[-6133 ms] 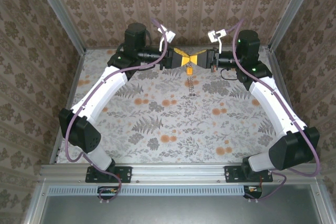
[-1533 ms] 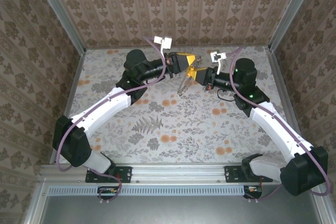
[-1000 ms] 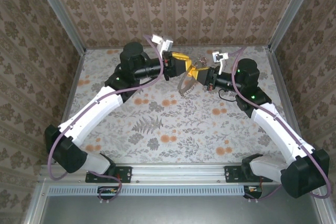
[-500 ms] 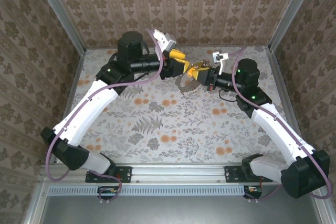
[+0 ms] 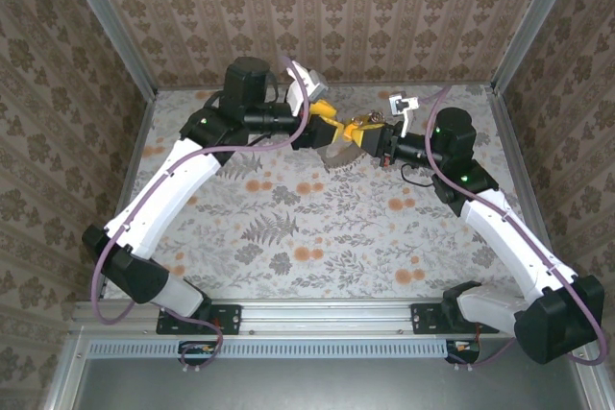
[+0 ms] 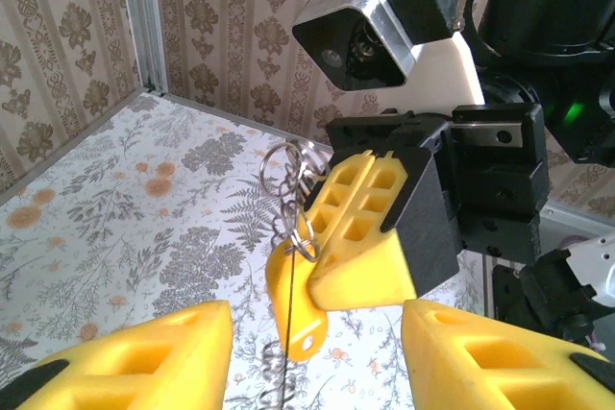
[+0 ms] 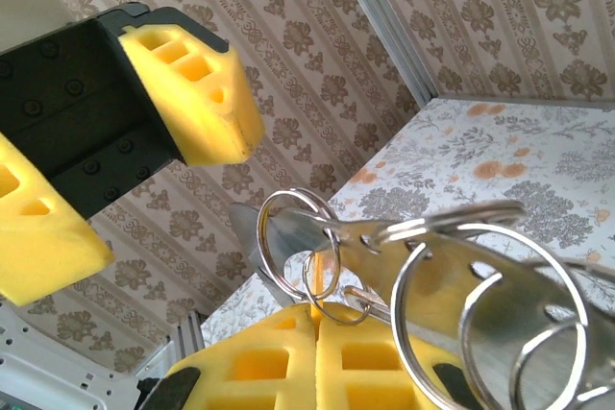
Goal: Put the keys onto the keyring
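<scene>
Up in the air, over the middle of the far edge of the bench (image 5: 288,237), the right jaws are squeezed shut on the keyring (image 6: 288,172). The little yellow key (image 6: 300,309) hangs just below them. Close by, the left jaws face the key, and they are half open and hold nothing.

Left end effector (image 5: 332,124) gapes facing the clamped right end effector (image 5: 357,132).
</scene>
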`<act>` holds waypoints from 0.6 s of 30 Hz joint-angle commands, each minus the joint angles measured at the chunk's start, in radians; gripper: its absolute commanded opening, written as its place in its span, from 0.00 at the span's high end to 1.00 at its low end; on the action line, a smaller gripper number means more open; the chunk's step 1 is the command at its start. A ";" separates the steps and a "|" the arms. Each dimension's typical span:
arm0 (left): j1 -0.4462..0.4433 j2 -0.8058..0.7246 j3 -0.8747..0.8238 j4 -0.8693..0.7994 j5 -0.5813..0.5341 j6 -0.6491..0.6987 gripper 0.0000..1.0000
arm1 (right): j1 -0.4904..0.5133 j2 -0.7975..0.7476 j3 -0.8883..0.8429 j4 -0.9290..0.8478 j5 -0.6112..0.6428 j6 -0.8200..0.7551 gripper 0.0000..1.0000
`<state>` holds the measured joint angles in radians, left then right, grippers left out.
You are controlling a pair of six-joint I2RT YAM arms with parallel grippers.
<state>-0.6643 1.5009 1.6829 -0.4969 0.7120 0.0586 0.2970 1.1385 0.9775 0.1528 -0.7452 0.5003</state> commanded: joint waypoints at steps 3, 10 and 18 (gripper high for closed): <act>0.021 -0.022 -0.009 -0.032 0.087 0.056 0.48 | -0.005 -0.028 0.020 0.027 -0.027 -0.010 1.00; 0.023 -0.016 -0.052 -0.021 0.145 0.063 0.47 | -0.006 -0.025 0.020 0.033 -0.028 -0.007 1.00; 0.020 0.001 -0.085 -0.001 0.180 0.053 0.46 | -0.005 -0.020 0.023 0.037 -0.030 -0.006 1.00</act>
<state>-0.6464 1.5009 1.6096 -0.5121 0.8467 0.0925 0.2970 1.1378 0.9775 0.1532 -0.7483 0.5007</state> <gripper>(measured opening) 0.536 0.065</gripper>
